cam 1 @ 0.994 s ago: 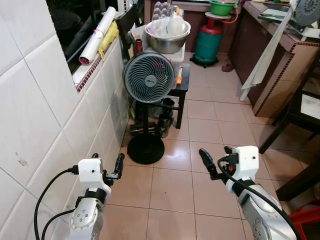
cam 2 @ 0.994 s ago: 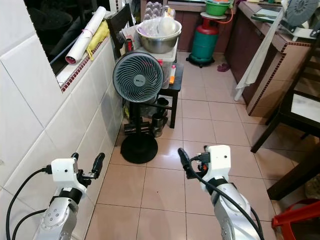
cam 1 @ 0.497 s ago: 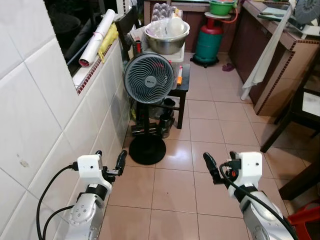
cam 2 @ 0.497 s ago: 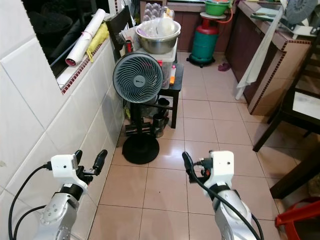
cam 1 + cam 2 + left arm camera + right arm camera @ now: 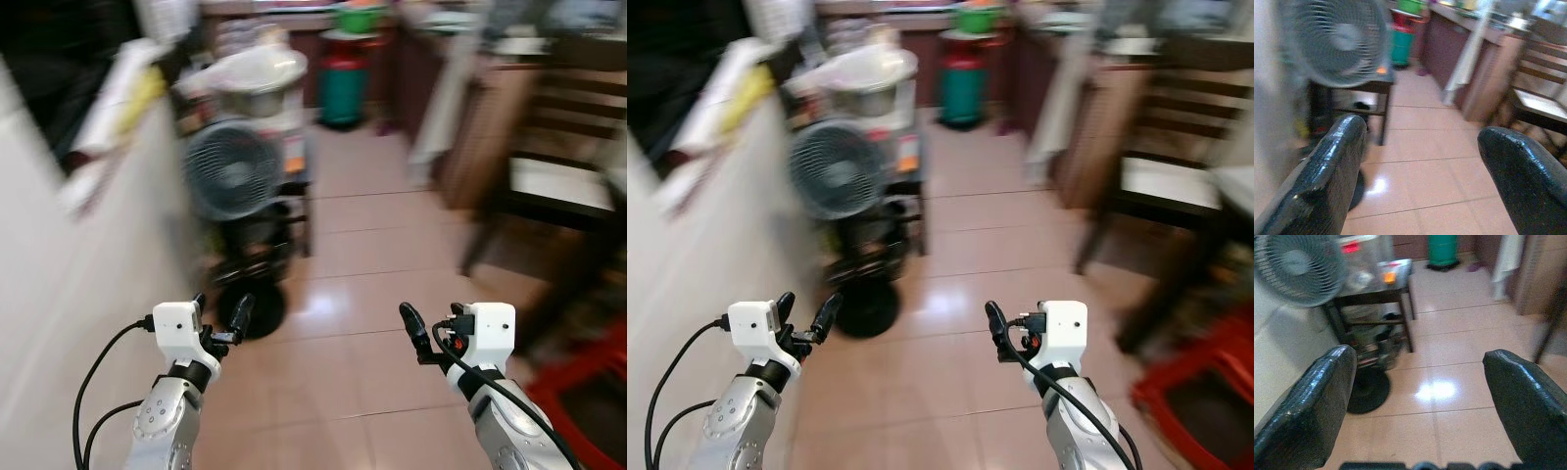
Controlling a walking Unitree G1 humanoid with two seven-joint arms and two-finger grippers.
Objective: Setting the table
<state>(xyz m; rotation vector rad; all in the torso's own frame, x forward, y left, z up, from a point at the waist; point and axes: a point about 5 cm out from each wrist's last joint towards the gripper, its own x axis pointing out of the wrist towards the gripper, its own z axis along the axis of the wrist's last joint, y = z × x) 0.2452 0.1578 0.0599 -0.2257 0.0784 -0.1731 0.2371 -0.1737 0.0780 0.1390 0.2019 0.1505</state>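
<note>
Tableware isn't in hand: left gripper point(image 5: 217, 320) and right gripper point(image 5: 423, 336) ride wide open, empty, ahead of the grey pedestal fan point(image 5: 228, 166), likely carried ready while walking.

Head views look down the blurred kitchen; both wrist views face the fan point(image 5: 1334, 41) beyond spread fingers point(image 5: 1308, 406).

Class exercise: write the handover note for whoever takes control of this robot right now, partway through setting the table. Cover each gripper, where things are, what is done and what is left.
Left gripper: open, holding nothing, raised in front over the tiled floor.
Right gripper: open, holding nothing, level with the left.
The head views are blurred.
Surroundings: standing fan ahead on the left by the tiled wall, a metal bowl on the stand behind it, a green gas cylinder further back, a dark chair on the right.
Done: nothing visible; no tableware in either gripper.
Left: find the tableware and the table, then lay it.
</note>
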